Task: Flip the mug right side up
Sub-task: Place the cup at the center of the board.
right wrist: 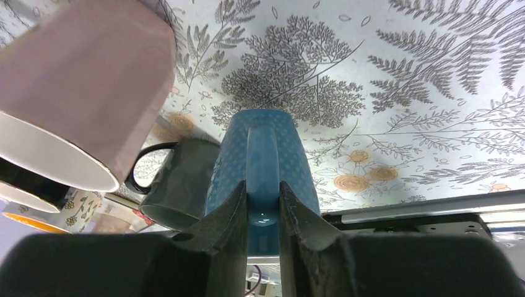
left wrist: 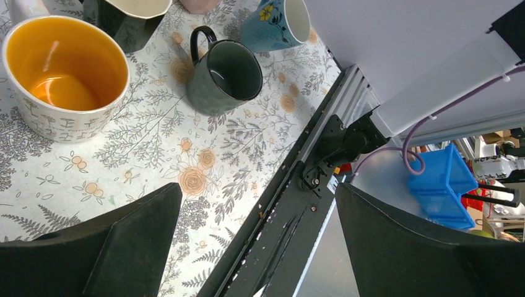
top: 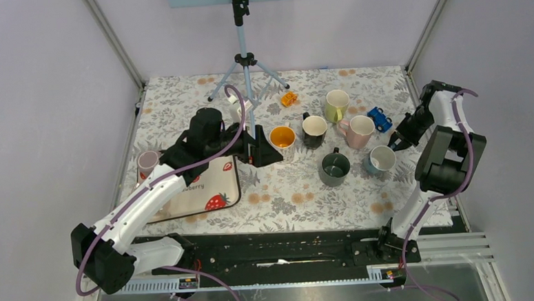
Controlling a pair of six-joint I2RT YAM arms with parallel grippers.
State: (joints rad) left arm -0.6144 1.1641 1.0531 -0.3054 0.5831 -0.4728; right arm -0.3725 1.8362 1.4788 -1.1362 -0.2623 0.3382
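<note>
Top view: blue mug on the right side of the floral cloth, mouth up, white inside showing. It is just right of the dark green mug and nearer the arms than the pink mug. Right gripper is at the blue mug's far-right side; the jaws are too small to read from up here.

Right wrist view settles it: both fingers are pressed onto the blue mug's handle, pinching it from either side, with the mug body beyond them. No view shows whether the base touches the cloth, so cannot tell. This view also has the pink mug large at upper left and the dark green mug tight beside the blue one; contact between them is unclear.

Left gripper hangs mid-table just beside the orange-lined mug, holding nothing. Left wrist view shows its jaws spread wide with bare cloth and the table's edge rail between them. It also catches a yellow flower printed on the blue mug's side, which the other two views do not show, and a blue bin beyond the table edge.

Top view gives the rest:
- black mug between the orange-lined and pink ones
- yellow-green mug farther back
- small mug at the far-left corner of the strawberry mat
- blue toy car
- orange toy
- tripod at the back
</note>
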